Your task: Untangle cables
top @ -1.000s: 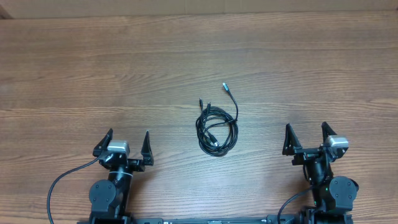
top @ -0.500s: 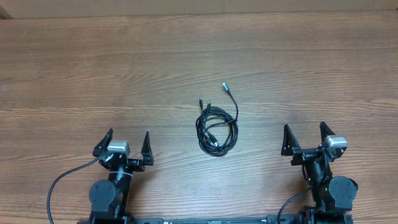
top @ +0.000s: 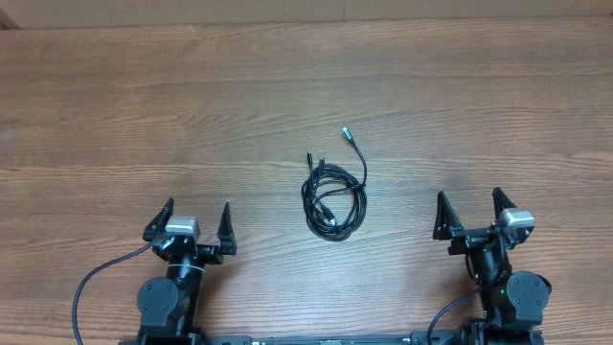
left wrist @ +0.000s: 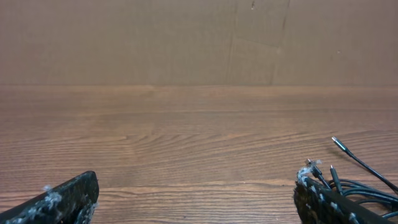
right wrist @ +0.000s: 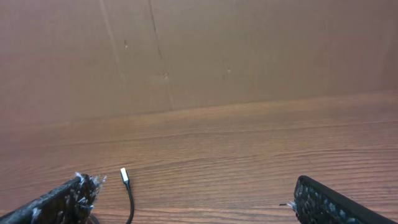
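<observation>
Even, soft light covers the tabletop [top: 144,96], with faint shadows and no glare. Overhead view sharp; wrist views slightly soft.

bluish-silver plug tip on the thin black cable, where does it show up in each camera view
Overhead: the bluish-silver plug tip lies just right of centre, above the coil of thin black cables.
Left wrist: far right, lower part, its cord running down to the right.
Right wrist: lower left, its cord dropping below it.
Shared landmark: the far edge of the wooden table against the brown wall, beyond the tip in every view.
</observation>
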Controlling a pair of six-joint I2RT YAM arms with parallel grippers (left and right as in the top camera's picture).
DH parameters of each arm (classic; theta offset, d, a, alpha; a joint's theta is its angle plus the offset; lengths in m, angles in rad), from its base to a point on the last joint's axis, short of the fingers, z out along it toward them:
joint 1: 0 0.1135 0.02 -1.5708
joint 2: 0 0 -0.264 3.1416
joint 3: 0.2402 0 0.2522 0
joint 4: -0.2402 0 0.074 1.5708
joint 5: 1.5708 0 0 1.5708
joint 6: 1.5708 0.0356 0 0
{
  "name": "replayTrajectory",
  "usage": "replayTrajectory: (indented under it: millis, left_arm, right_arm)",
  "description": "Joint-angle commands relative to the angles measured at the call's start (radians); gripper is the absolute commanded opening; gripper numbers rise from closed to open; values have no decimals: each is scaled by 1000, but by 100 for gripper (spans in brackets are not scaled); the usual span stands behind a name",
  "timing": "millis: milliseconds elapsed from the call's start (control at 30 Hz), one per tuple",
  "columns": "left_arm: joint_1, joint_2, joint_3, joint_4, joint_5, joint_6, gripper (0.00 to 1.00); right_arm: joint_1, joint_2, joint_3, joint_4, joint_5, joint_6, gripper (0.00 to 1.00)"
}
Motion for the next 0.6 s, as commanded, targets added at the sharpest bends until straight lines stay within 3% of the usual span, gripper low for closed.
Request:
replayTrajectory:
  millis: [0,567]
  left_arm:
    - [11,-10,-4,-2,-5,16,100]
    - [11,-10,-4,-3,-5,16,100]
  right_arm:
    - [6,-8,-10,5,6,-4,100]
    - [6,-8,-10,5,6,-4,100]
